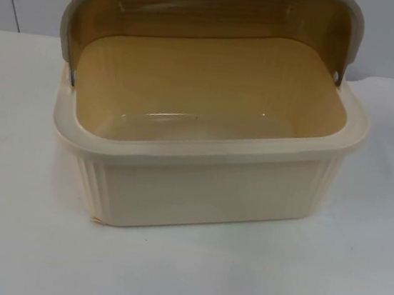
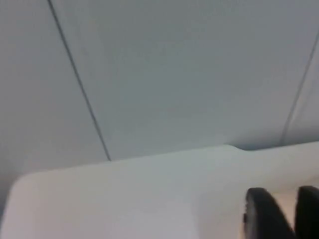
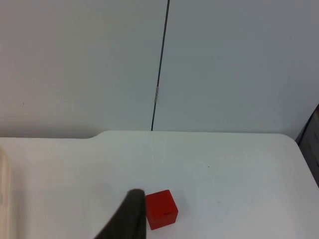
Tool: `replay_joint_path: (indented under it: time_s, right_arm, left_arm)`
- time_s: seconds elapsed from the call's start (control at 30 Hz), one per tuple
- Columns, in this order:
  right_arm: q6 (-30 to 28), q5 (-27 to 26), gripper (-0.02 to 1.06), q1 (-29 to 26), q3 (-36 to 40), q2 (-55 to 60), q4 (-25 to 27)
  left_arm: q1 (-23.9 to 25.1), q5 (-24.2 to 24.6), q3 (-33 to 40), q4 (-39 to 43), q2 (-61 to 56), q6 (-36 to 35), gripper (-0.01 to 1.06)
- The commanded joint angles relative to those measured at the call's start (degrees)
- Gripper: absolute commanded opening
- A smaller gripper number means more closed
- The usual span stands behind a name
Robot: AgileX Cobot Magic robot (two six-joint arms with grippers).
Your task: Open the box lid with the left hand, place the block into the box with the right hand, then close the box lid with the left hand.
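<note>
One red block [image 3: 161, 209] on the table [image 3: 224, 169], just beside right tool fingertip [image 3: 130, 214], grip state unclear

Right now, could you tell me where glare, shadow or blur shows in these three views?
Top view: a thin bright glare line on the floor inside the box, its lid raised. Left wrist view: soft throughout, the fingertips blurred. Right wrist view: the red block is sharp with a faint shadow, the near fingertip out of focus.
</note>
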Motion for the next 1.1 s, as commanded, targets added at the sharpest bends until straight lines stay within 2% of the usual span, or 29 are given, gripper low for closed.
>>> replay_joint_path:
  time_s: [0.0, 0.1, 0.17, 0.2, 0.27, 0.37, 0.6, 0.73, 1.07]
  right_arm:
    - [-0.02, -0.72, 1.04, 0.0, -0.5, -0.26, 0.06]
    - [-0.02, -0.06, 1.04, 0.0, -0.5, -0.26, 0.06]
    - [-0.02, 0.27, 1.04, 0.0, -0.5, -0.26, 0.06]
    - [-0.02, 0.27, 1.04, 0.0, -0.5, -0.26, 0.06]
    - [-0.02, 0.41, 1.04, 0.0, -0.5, -0.26, 0.06]
    - [-0.02, 1.21, 1.04, 0.0, -0.5, -0.26, 0.06]
    - [-0.02, 1.21, 1.04, 0.0, -0.5, -0.26, 0.06]
    - [0.36, 0.8, 1.04, 0.0, -0.5, -0.14, -0.07]
    - [-0.26, -0.48, 1.04, 0.0, -0.5, -0.14, -0.44]
  left_arm:
    - [0.15, 0.67, -0.14, -3.19, 0.99, 0.43, 0.28]
    - [0.15, -0.14, -0.14, -4.06, 3.17, 0.07, 0.54]
    - [0.15, -0.64, -0.14, -3.3, 3.92, -5.79, 0.78]
    - [0.15, -0.64, -0.14, -3.3, 3.92, -5.79, 0.78]
    - [0.15, -1.7, -0.14, 0.78, 4.06, -9.06, 1.05]
    - [0.15, -3.84, -0.14, 3.98, 4.06, -9.93, 1.05]
    - [0.15, -6.03, -0.24, 5.39, 2.89, -9.93, 1.05]
    - [0.15, -13.15, -0.24, 5.97, 2.4, -9.93, 1.05]
    - [0.15, -13.81, -0.24, 5.86, 2.4, -9.93, 1.05]
